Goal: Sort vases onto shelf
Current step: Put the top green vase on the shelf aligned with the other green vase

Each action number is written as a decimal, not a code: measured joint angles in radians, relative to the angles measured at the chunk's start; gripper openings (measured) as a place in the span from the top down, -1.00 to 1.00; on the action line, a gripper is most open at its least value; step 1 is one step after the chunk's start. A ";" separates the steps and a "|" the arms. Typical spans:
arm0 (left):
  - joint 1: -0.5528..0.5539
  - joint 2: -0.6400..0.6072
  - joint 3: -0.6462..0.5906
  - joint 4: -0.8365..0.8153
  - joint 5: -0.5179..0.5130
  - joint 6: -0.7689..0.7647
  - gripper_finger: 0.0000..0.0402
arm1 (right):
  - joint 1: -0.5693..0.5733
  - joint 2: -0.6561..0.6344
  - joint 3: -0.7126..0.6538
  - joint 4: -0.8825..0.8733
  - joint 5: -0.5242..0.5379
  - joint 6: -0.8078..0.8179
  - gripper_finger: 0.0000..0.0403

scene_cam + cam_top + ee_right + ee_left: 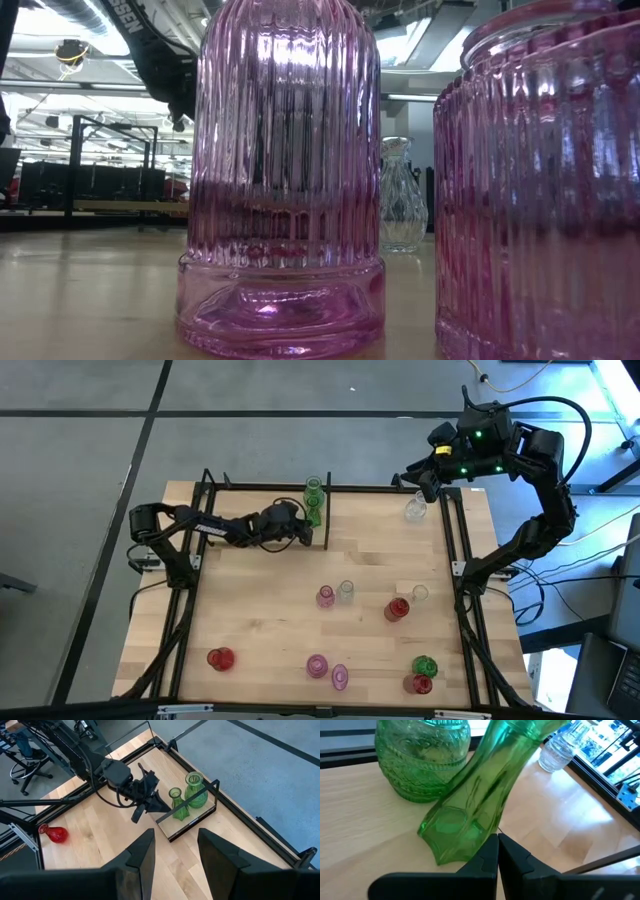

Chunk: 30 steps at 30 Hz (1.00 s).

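Note:
Two green vases stand on the shelf at its right end: a round one and a slim one. My left gripper is shut, low over the shelf, with its tips at the slim vase's foot. My right gripper is open and empty, high over the table's far right, above a clear vase. Several more vases stand on the table: pink, clear, red. My left gripper's shut fingertips come level from the table's left and lie right beside the slim green vase's flared foot. I cannot tell whether they touch it. The vase stands on the shelf board.
A red vase stands near the table's front left. Two pink ones stand at the front edge and fill the low view. Green and red vases stand front right. Black frame rods run along the table's sides.

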 joint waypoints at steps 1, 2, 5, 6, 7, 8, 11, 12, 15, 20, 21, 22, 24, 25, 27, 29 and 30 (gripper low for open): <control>0.000 0.000 0.000 0.000 0.000 0.000 1.00 | 0.000 0.000 0.000 0.000 0.000 0.000 0.33; 0.000 0.000 0.000 0.000 -0.001 0.000 1.00 | 0.000 0.000 0.000 0.000 0.000 0.000 0.33; 0.000 0.000 0.000 0.000 -0.008 0.000 1.00 | 0.000 0.000 0.000 0.000 0.000 0.001 0.33; 0.000 0.000 0.000 0.000 -0.015 0.001 1.00 | 0.000 0.000 0.000 0.000 0.000 0.001 0.33; 0.000 0.000 0.000 0.000 -0.024 0.005 1.00 | 0.000 0.000 0.000 0.000 0.000 0.002 0.33; 0.000 0.000 0.000 0.000 -0.034 0.015 1.00 | 0.000 0.000 0.000 0.000 0.000 0.002 0.33; 0.000 0.000 0.000 -0.001 -0.039 0.036 1.00 | 0.000 0.000 0.000 0.000 0.000 0.002 0.33; 0.000 0.000 0.000 -0.002 -0.034 0.038 1.00 | 0.000 0.000 0.000 0.000 0.000 0.002 0.33; 0.000 0.000 0.000 -0.006 -0.018 0.034 1.00 | 0.000 0.000 0.000 0.000 0.000 0.006 0.33; 0.000 0.000 0.000 -0.006 -0.035 0.029 1.00 | 0.000 0.000 0.000 0.000 0.000 0.006 0.33; 0.000 0.000 0.000 -0.006 -0.038 0.029 1.00 | 0.000 0.000 0.000 0.000 -0.001 0.006 0.33; 0.004 0.000 0.000 -0.006 -0.038 0.029 1.00 | 0.000 0.000 0.000 0.000 -0.001 0.006 0.33; 0.009 0.000 0.000 -0.006 -0.037 0.029 1.00 | 0.000 0.000 0.000 0.000 -0.001 0.006 0.33; 0.012 0.000 0.000 -0.006 -0.038 0.028 1.00 | 0.000 0.000 0.000 0.000 -0.001 0.006 0.33; 0.016 0.000 0.000 -0.006 -0.040 0.028 1.00 | 0.000 0.000 0.000 0.000 -0.001 0.006 0.33; 0.020 0.000 0.000 -0.006 -0.042 0.028 1.00 | 0.000 0.000 0.000 0.000 -0.001 0.006 0.33; 0.022 0.000 0.000 -0.006 -0.042 0.028 1.00 | 0.000 0.000 0.000 0.000 -0.001 0.006 0.33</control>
